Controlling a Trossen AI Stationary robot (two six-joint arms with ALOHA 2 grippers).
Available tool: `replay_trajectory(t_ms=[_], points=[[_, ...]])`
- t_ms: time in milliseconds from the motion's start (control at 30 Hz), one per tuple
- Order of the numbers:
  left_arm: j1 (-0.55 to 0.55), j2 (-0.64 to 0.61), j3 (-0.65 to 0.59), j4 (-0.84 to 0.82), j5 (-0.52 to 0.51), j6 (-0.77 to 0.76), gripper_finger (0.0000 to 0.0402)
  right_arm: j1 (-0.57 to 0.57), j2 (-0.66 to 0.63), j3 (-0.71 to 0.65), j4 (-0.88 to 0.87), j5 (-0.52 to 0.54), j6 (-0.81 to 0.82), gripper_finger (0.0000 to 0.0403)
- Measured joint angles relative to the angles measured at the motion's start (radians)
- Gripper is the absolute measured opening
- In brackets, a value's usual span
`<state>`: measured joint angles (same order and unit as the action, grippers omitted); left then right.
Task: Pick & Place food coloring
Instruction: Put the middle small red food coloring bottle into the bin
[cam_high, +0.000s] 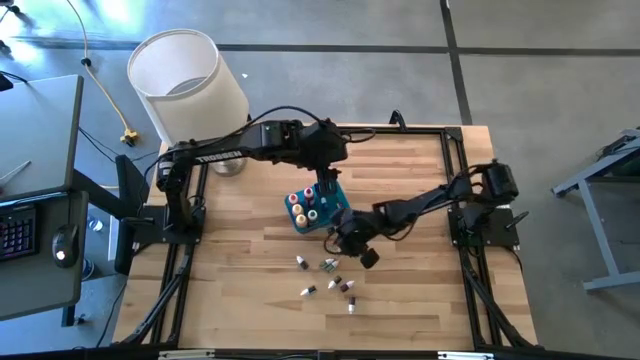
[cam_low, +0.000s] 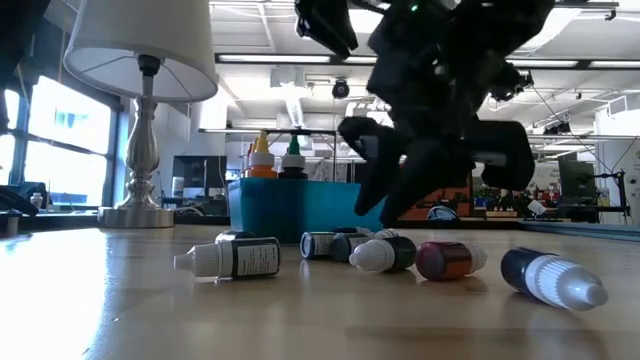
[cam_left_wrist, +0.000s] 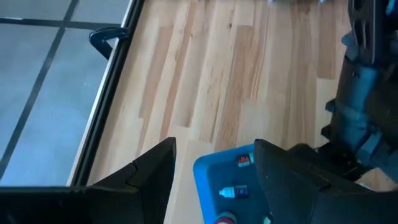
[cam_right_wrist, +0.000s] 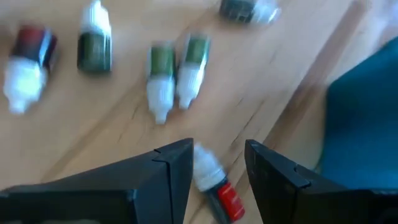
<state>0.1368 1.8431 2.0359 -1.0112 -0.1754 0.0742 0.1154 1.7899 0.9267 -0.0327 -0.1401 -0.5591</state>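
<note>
Nearest the front edge of the wooden table (cam_high: 240, 290), a loose scatter of food coloring bottles (cam_high: 330, 280) lying on their sides, white caps pointing various ways; among them in the low view a dark bottle with a white cap (cam_low: 232, 258) at left, a red bottle (cam_low: 448, 260) toward the right; just beyond the scatter, the right gripper (cam_right_wrist: 217, 163) hanging low over the wood, fingers parted and gripping nothing, a red bottle with a white cap (cam_right_wrist: 219, 184) lying on the table between the fingertips; just behind that, the teal-blue bin (cam_high: 318, 208) holding several upright bottles, an orange-capped bottle (cam_low: 261, 160) and a dark-capped bottle (cam_low: 293, 160) poking above the rim; directly over the bin's far side, the left gripper (cam_left_wrist: 214, 163), jaws spread wide and empty; far left, on the table's corner, a white-shaded lamp (cam_high: 185, 80).
</note>
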Motion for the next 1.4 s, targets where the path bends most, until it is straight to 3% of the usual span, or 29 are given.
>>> replay_trajectory(t_ms=[133,500,800,933,1133,1267,1400], points=[[0.000,0.000,0.000,-0.021,0.000,0.000,0.0211,-0.008,0.050,0.047,-0.092,0.015,-0.029,0.0138],[0.000,-0.002,0.000,-0.083,0.005,-0.055,0.0211,-0.050,0.082,0.056,-0.138,-0.005,-0.050,0.0121],[0.000,-0.066,-0.001,-0.378,-0.032,-0.206,0.0211,-0.049,0.078,0.055,-0.145,-0.043,-0.005,0.0066],[-0.011,-0.126,-0.001,-0.450,-0.066,-0.273,0.0211,-0.022,0.034,0.049,-0.123,0.070,0.047,0.0077],[-0.081,-0.212,-0.001,-0.458,-0.198,-0.315,0.0211,-0.019,-0.140,0.052,-0.101,0.184,0.148,0.0077],[-0.125,-0.240,-0.001,-0.454,-0.284,-0.315,0.0211,-0.068,-0.232,0.053,0.012,0.226,0.100,0.0071],[-0.146,-0.243,-0.001,-0.456,-0.310,-0.320,0.0211,-0.180,-0.213,0.055,0.102,0.190,0.115,0.0079]])
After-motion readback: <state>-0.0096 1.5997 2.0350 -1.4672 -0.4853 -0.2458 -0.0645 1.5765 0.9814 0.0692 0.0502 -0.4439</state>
